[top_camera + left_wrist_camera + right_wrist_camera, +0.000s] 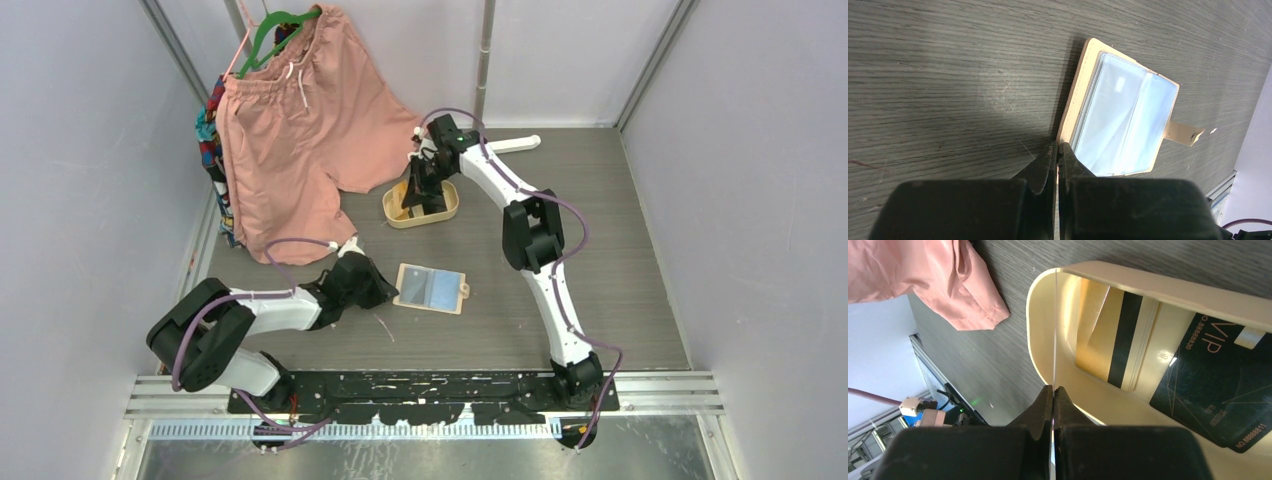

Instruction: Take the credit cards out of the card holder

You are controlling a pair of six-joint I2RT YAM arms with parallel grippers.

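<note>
Two cards lie in the tan tray [1148,282] at the far side of the tabletop [620,220]: a gold card [1100,335] with a black stripe and a black card [1218,390]. Above them the right jaws are pinched shut on a third card [1054,330]. We see only its thin edge, so we cannot tell its colour. The card holder [431,287] lies open in the middle of the tabletop, well apart from the tray, its snap tab [1184,132] pointing right. The left jaws are closed, with their tips at the holder's left edge. We cannot tell if they nip it or only press on it. Its clear pockets [1120,120] look pale and shiny, and we cannot tell if any card is inside. We think the cards are light, stiff and slippery, so they are best held by a short edge that sticks out. The holder looks soft and light and may slide, so we should hold it down at a corner.
</note>
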